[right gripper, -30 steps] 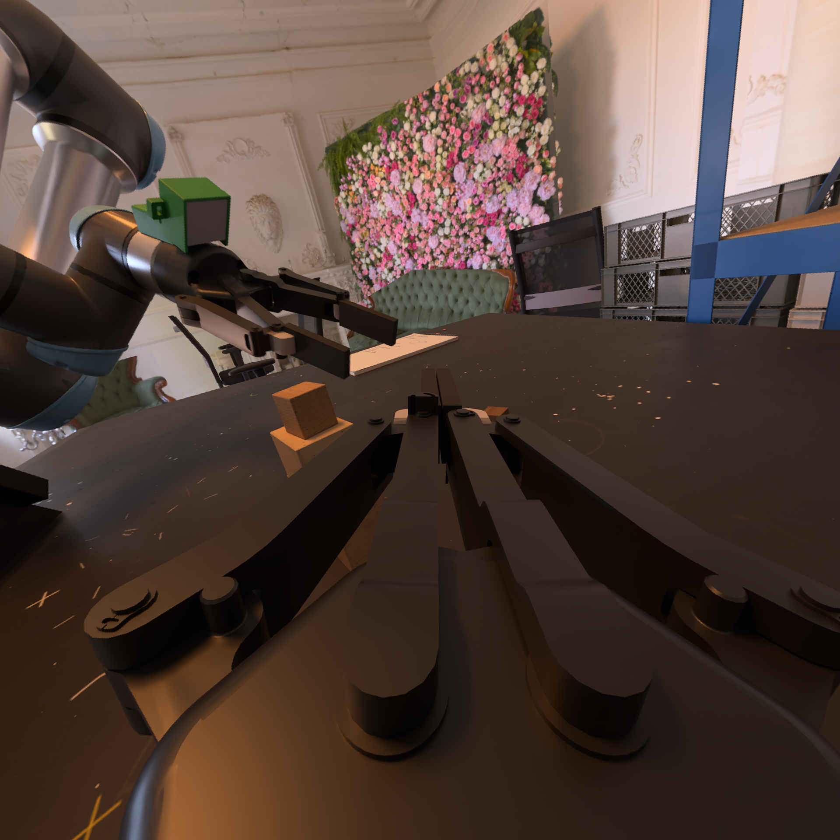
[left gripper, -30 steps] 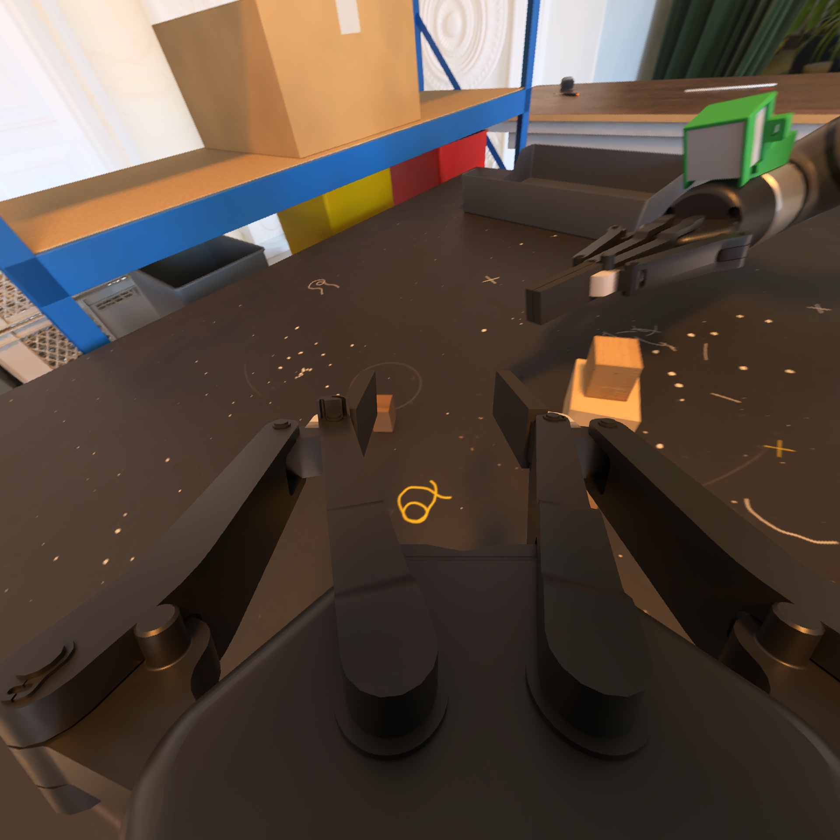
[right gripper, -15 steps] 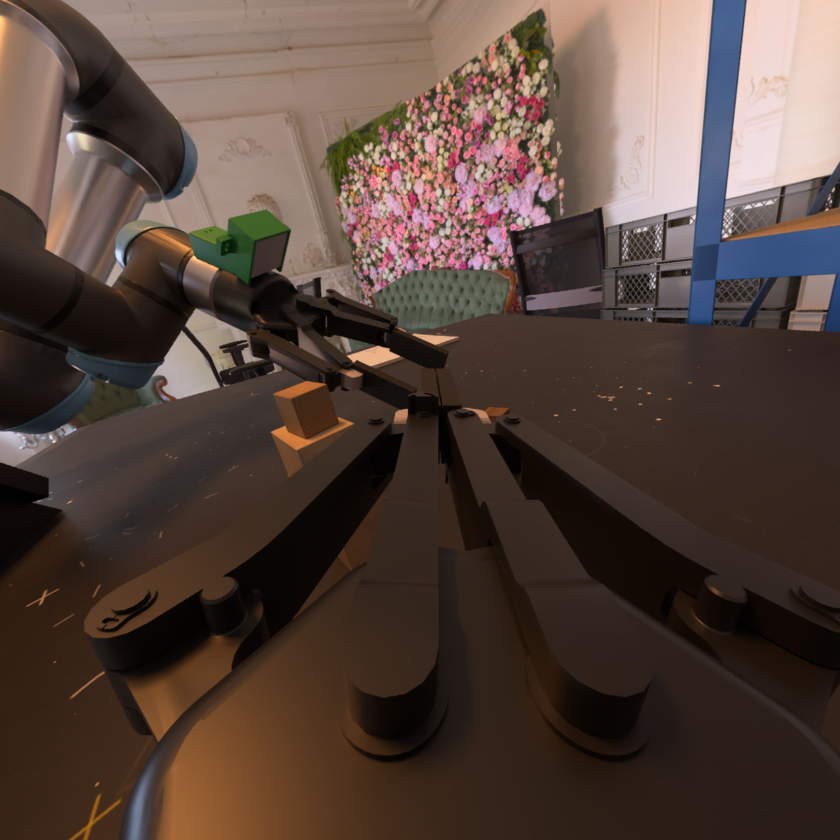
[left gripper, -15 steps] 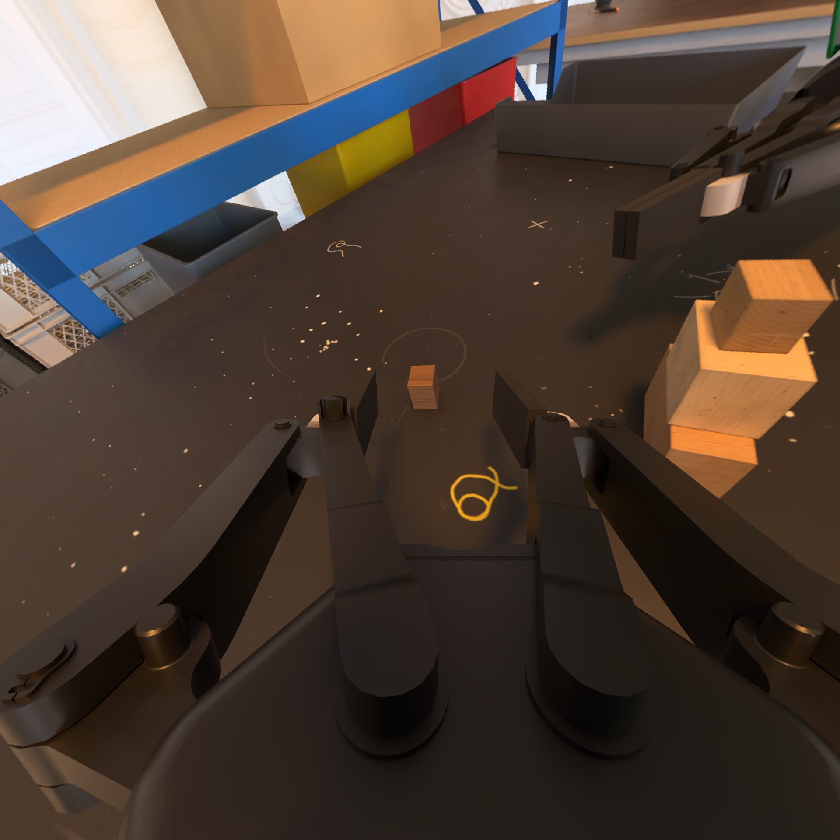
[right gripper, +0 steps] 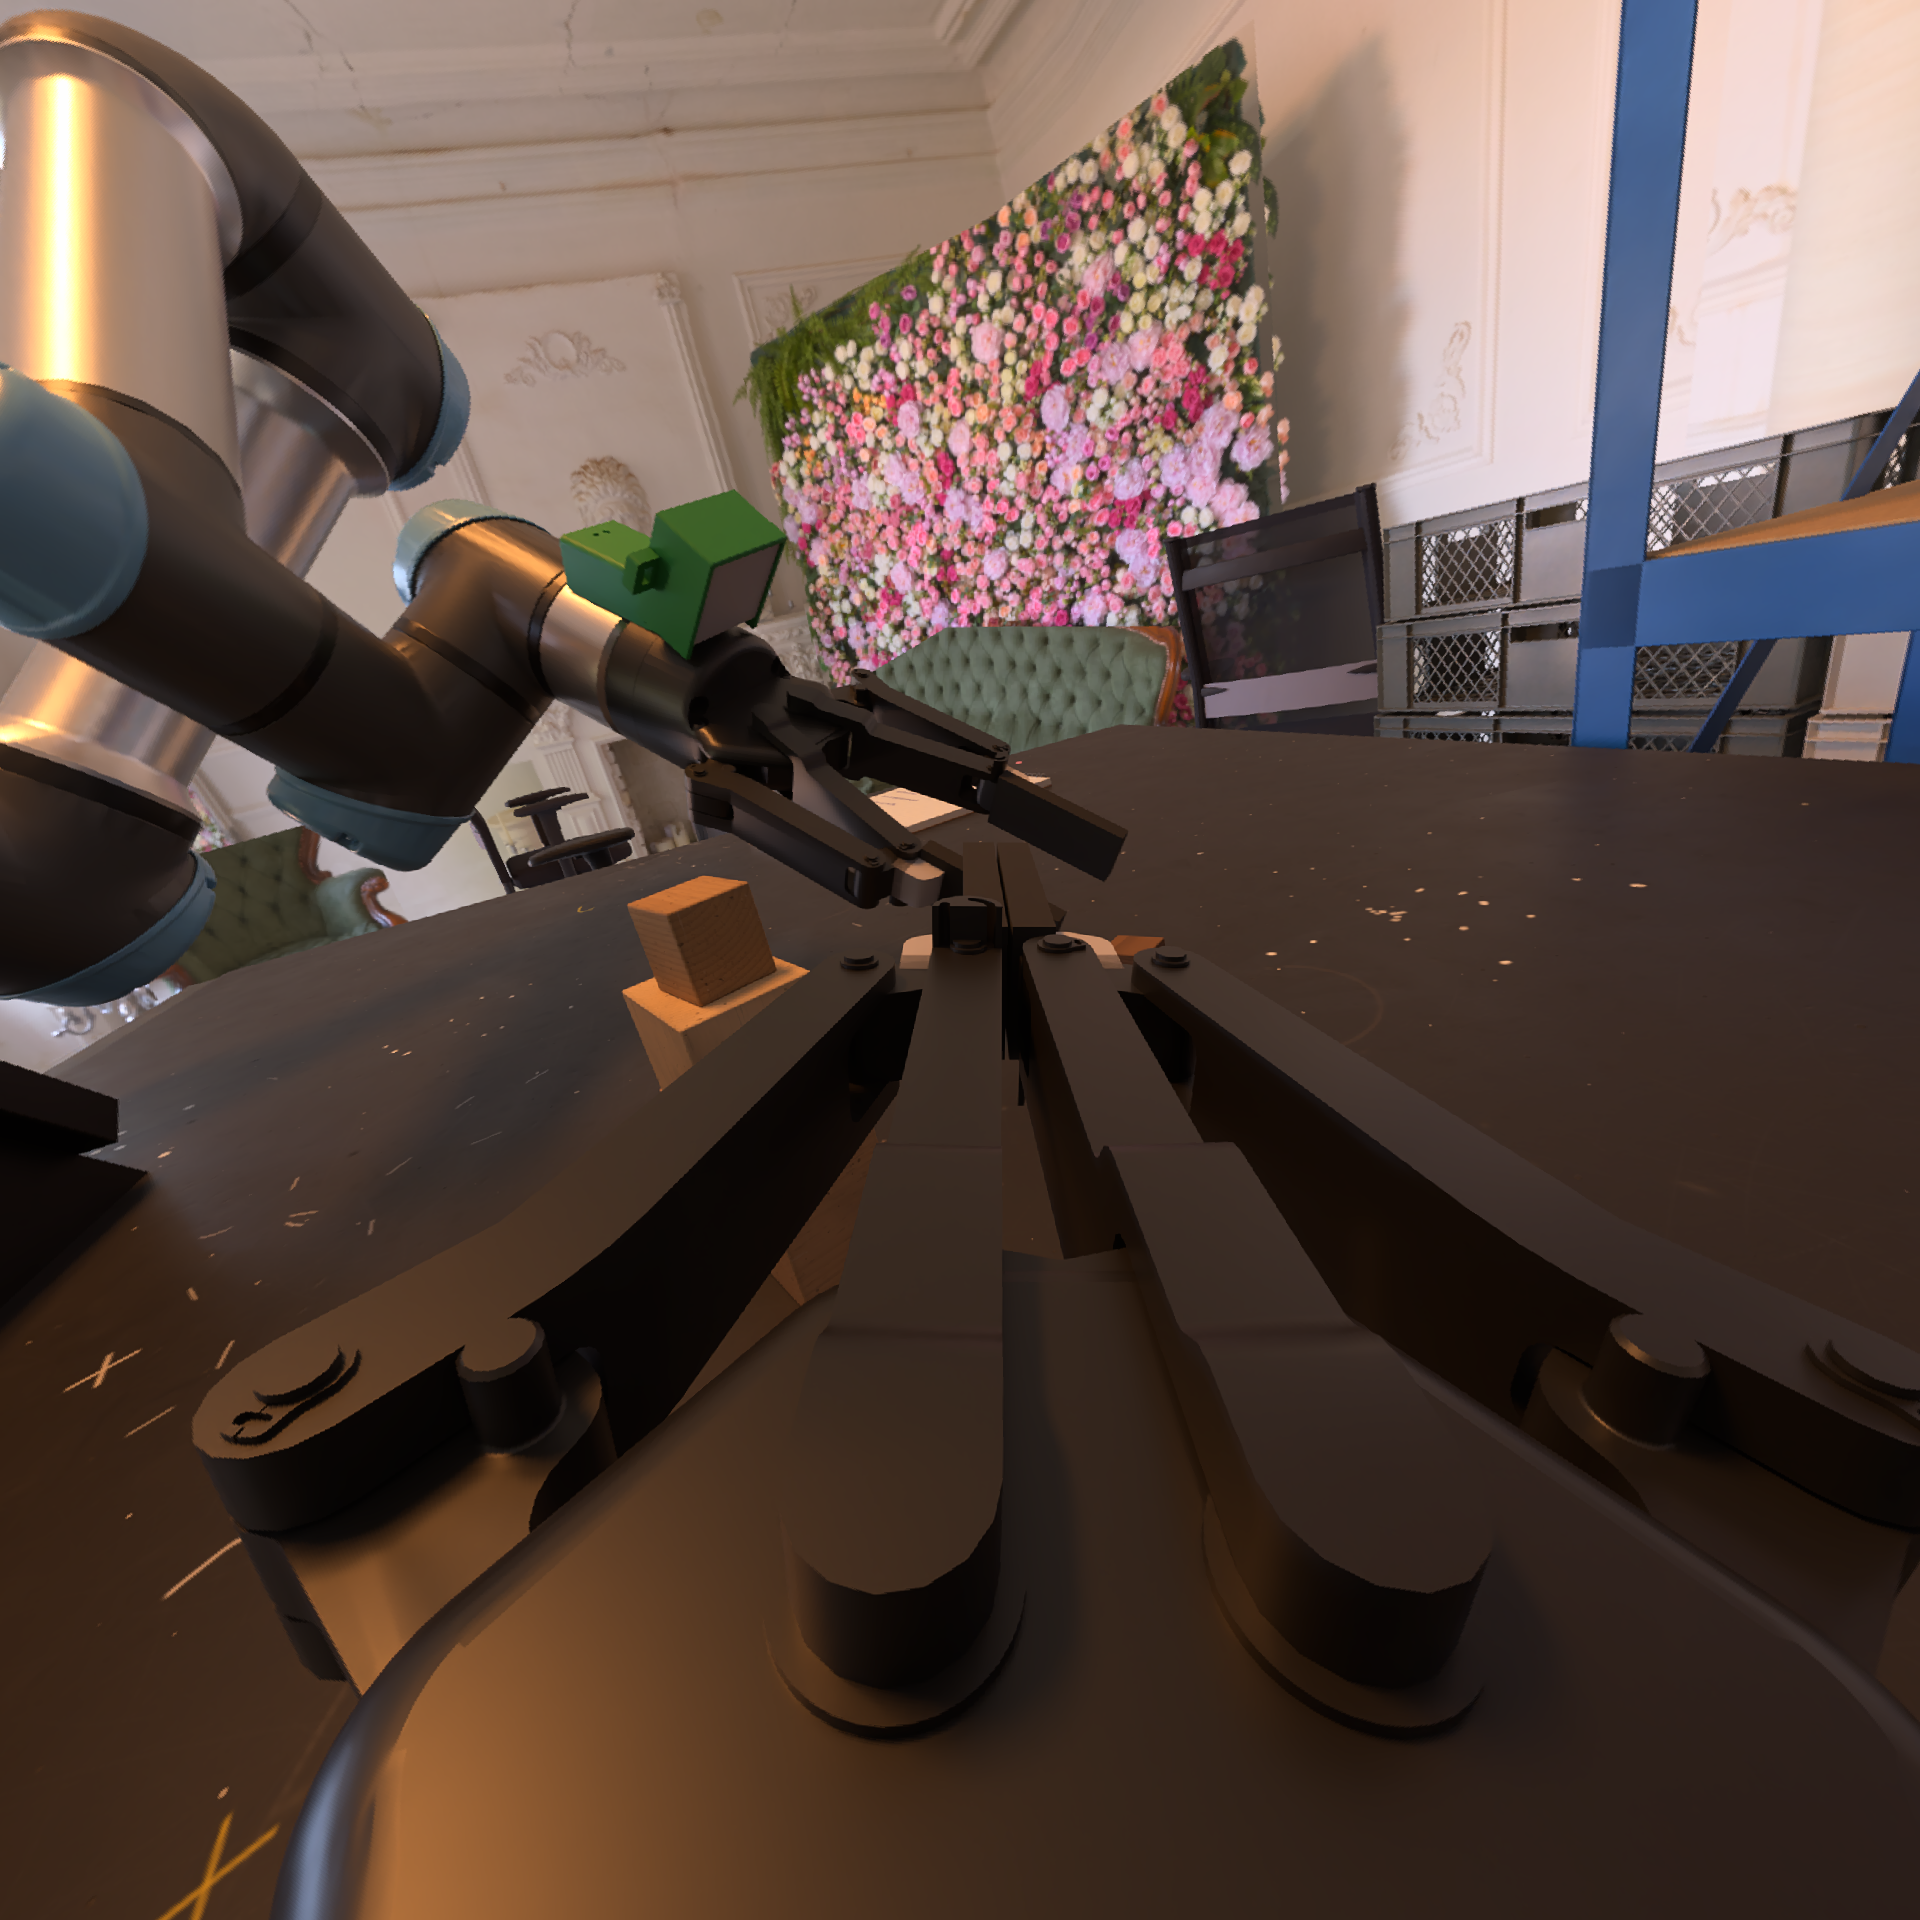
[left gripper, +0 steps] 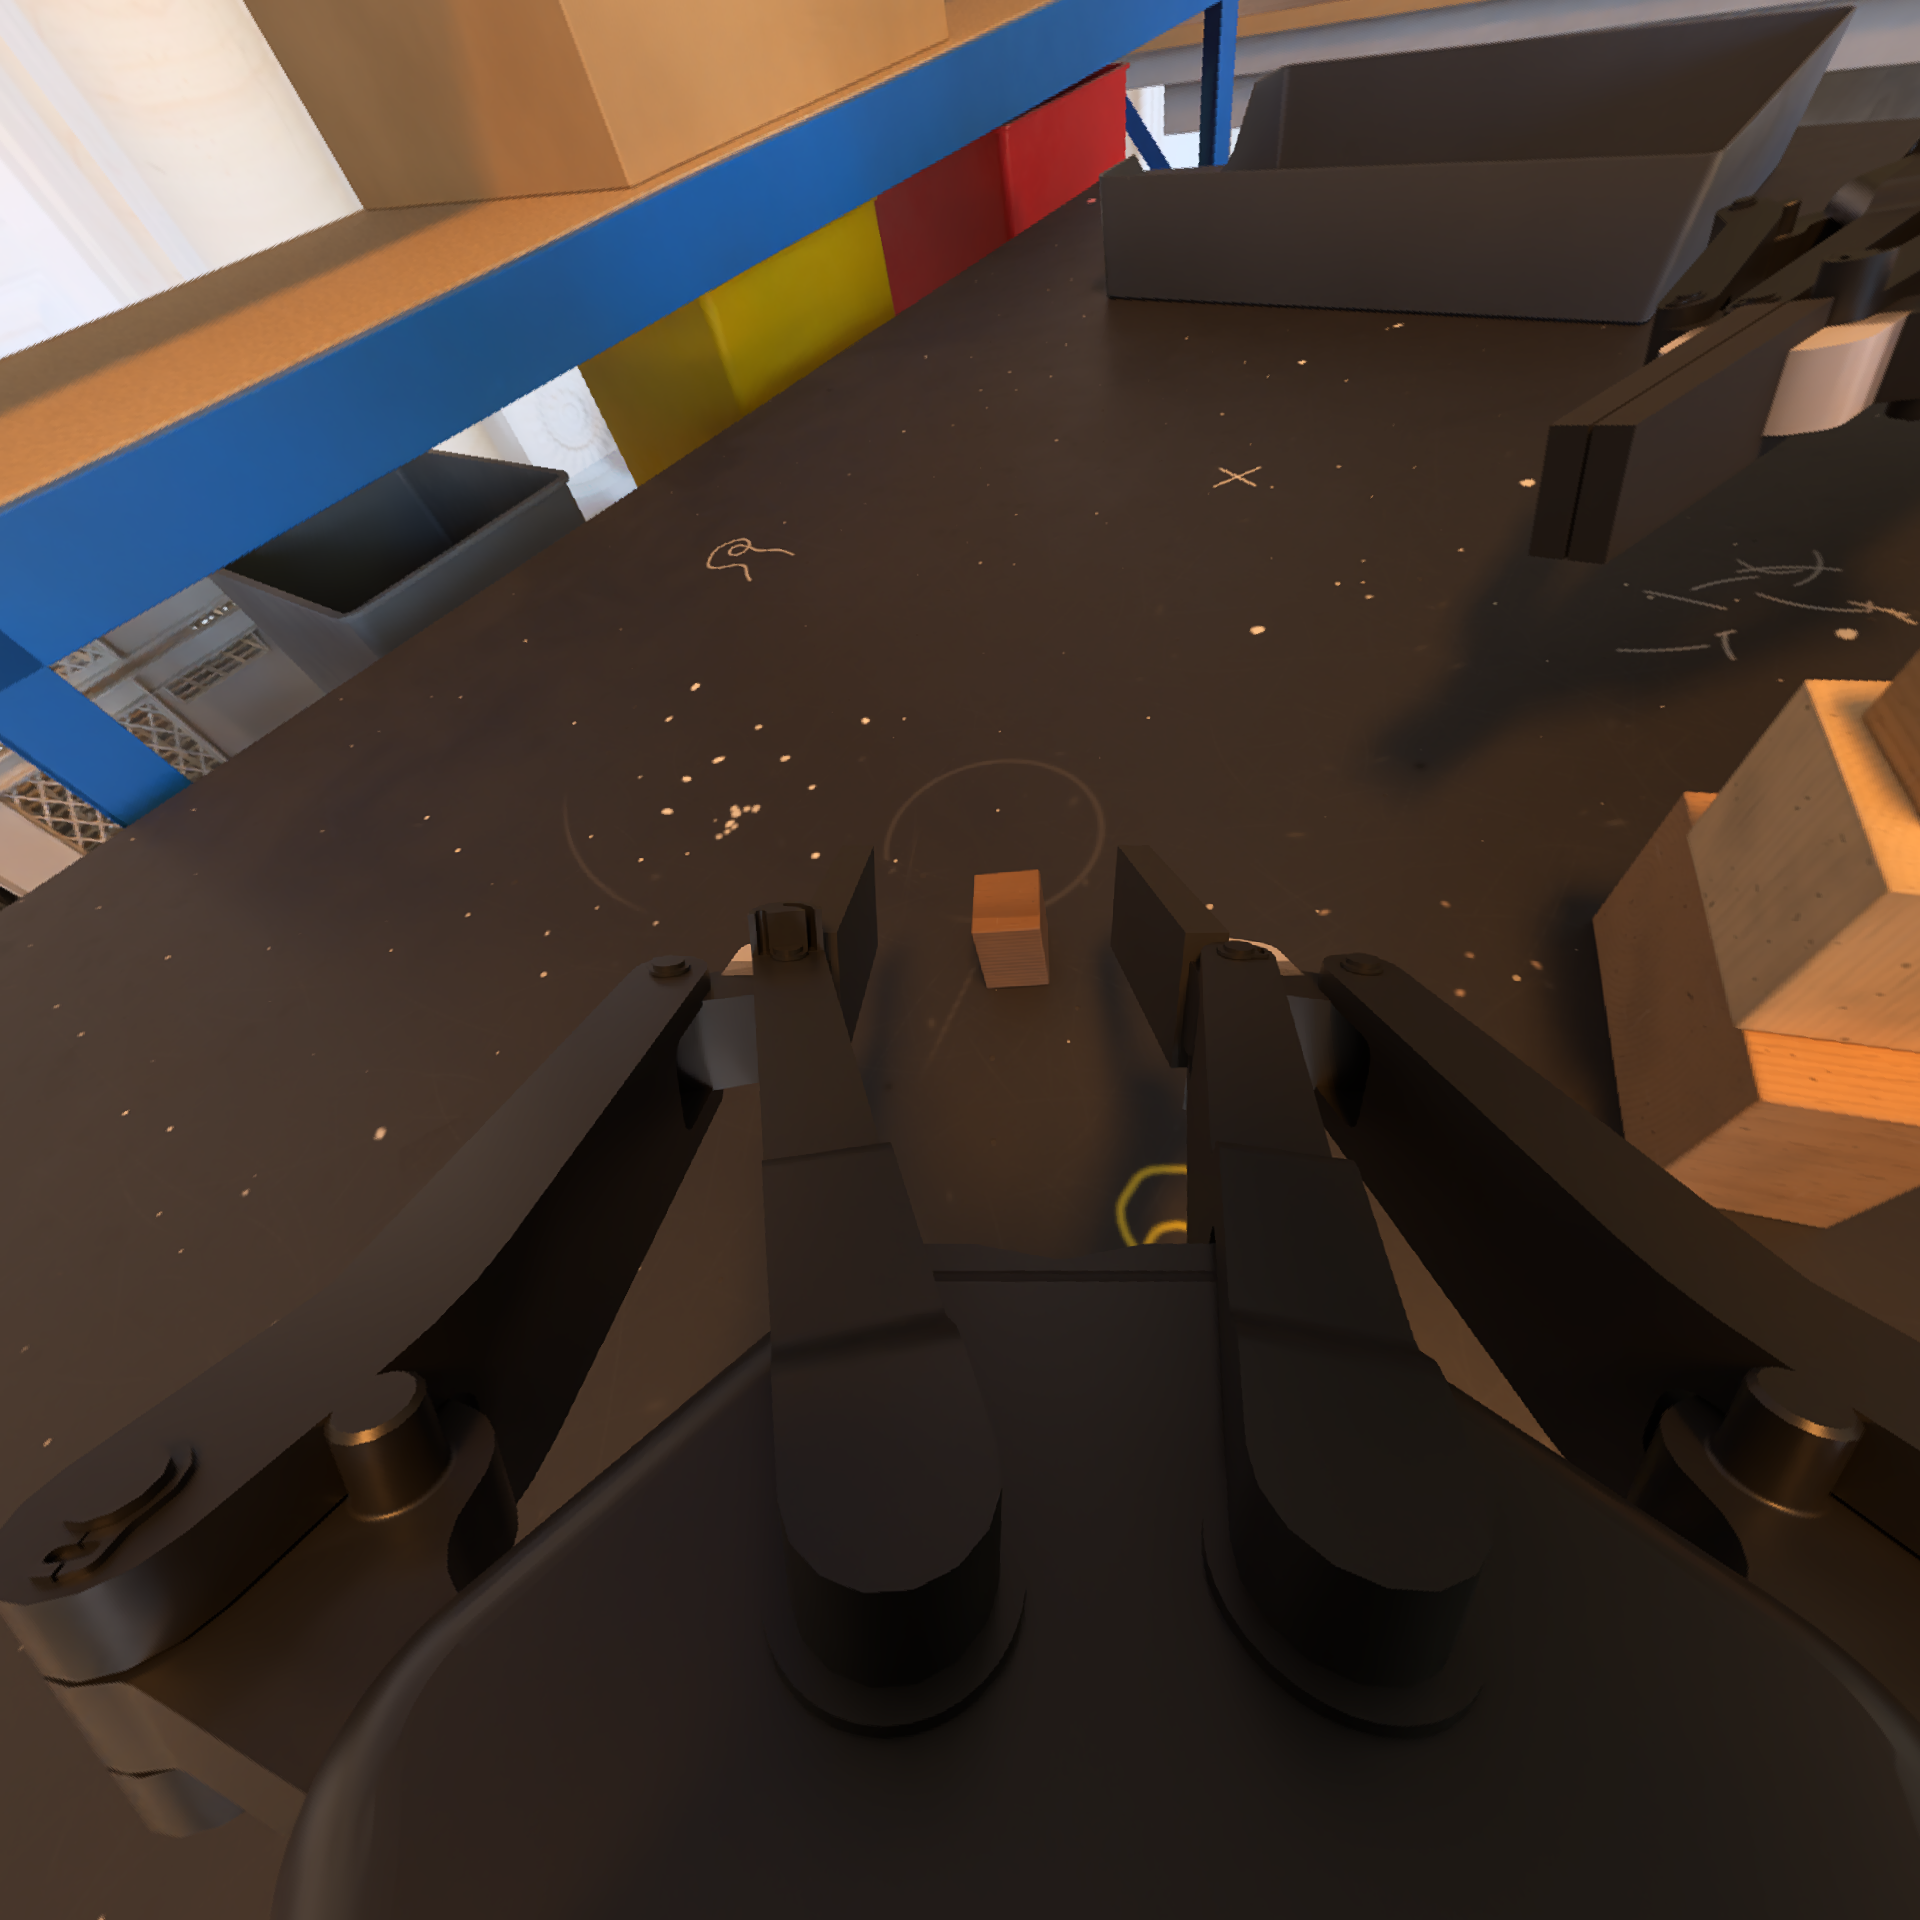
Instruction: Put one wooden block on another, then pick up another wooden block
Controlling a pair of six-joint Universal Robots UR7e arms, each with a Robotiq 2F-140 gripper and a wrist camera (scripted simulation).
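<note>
In the left wrist view my left gripper (left gripper: 1000, 914) is open and low over the dark table (left gripper: 520, 1039). A small wooden block (left gripper: 1008, 928) lies on the table between and just beyond its fingertips, not touched. At the right edge stands a stack of wooden blocks (left gripper: 1808, 935). In the right wrist view that stack shows a small cube (right gripper: 701, 940) on a wider pale block (right gripper: 665, 1023). My right gripper (right gripper: 997, 883) is shut and empty, and it also shows at the upper right of the left wrist view (left gripper: 1579, 509), hovering beyond the stack.
A dark bin (left gripper: 1455, 239) stands at the table's far side. A blue shelf (left gripper: 520, 343) with a cardboard box (left gripper: 582, 83) runs along the left, with yellow (left gripper: 769, 322) and red (left gripper: 987, 166) boxes behind. The left arm (right gripper: 468, 665) reaches across the right wrist view.
My left gripper has moved forward and down, so the small block now lies between its fingertips and the stack has slid to the right edge. The right gripper has stayed still and shut.
</note>
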